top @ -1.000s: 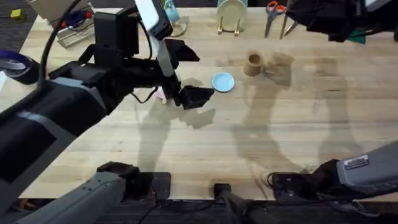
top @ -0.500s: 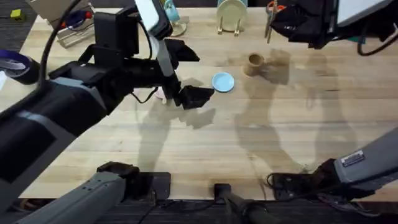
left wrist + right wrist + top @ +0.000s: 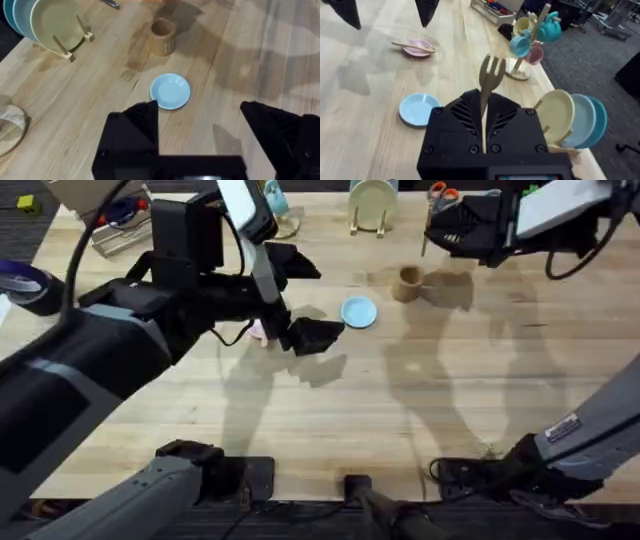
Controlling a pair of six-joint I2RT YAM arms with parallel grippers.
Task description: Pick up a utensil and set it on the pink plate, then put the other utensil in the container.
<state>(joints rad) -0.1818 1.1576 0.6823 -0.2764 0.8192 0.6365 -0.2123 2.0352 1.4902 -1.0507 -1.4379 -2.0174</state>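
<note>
Right end effector (image 3: 484, 132) clamped on the fork (image 3: 487, 82), prongs up, raised near the container (image 3: 408, 281); drop-in remains. Left end effector (image 3: 200, 122) spread wide above the tabletop (image 3: 420, 400). Spoon (image 3: 412, 46) lies on pink plate (image 3: 417, 49): first step done.

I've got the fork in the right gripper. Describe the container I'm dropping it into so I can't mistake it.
Start at the dish rack of upright plates on the table's far side. Nearer than the rack, just right of the light-blue plate lying flat mid-table stands the container, a small tan wooden cylinder, open-topped. Unlike the mugs on the mug tree, it is bare wood with no handle.
</note>
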